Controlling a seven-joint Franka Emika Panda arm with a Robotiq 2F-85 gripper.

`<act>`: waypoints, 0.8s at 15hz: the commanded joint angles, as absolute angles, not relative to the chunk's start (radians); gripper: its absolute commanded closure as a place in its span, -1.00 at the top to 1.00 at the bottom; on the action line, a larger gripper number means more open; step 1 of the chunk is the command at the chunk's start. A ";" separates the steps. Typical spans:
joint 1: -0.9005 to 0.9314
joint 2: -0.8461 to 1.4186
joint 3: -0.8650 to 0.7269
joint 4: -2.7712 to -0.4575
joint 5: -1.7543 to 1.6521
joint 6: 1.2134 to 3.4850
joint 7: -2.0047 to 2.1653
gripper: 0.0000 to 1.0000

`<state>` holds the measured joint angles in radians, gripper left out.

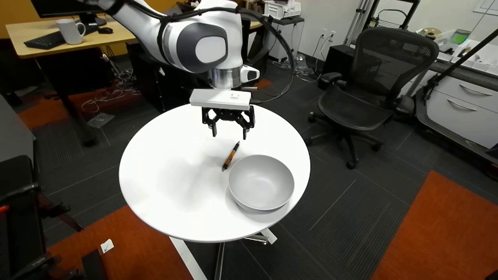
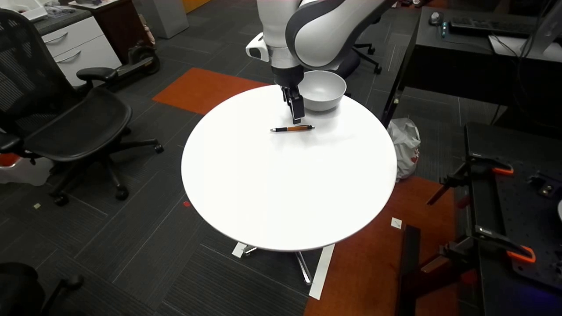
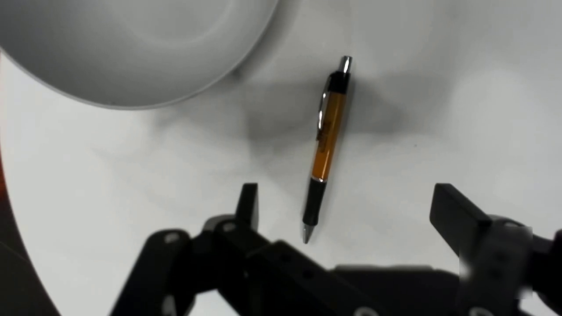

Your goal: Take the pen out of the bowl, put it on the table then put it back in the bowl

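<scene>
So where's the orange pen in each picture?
In an exterior view: the orange pen is slightly lower left of centre.
In an exterior view: the orange pen is slightly above centre.
In the wrist view: the orange pen is slightly right of centre.
Shared landmark: the grey bowl, near the orange pen in all three, partly cut off in the wrist view.

A round white table [image 2: 281,184] carries an upright grey bowl [image 1: 261,181] and, lying just beside it, an orange-and-black click pen [image 3: 327,147].

Dk grey carpet [image 1: 319,249] w/ orange patches [image 1: 447,233]; blk mesh chair [image 1: 362,111]; wood desk [image 1: 39,29].
</scene>
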<state>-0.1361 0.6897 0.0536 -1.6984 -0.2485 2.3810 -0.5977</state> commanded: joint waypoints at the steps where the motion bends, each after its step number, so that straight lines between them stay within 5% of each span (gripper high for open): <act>1: -0.169 0.724 0.073 -1.653 -0.211 2.381 -0.672 1.00; 12: -0.201 0.836 0.085 -1.551 -0.141 2.380 -0.781 1.00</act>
<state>-0.1815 0.8042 0.0675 -1.5945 -0.1677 2.3810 -0.7411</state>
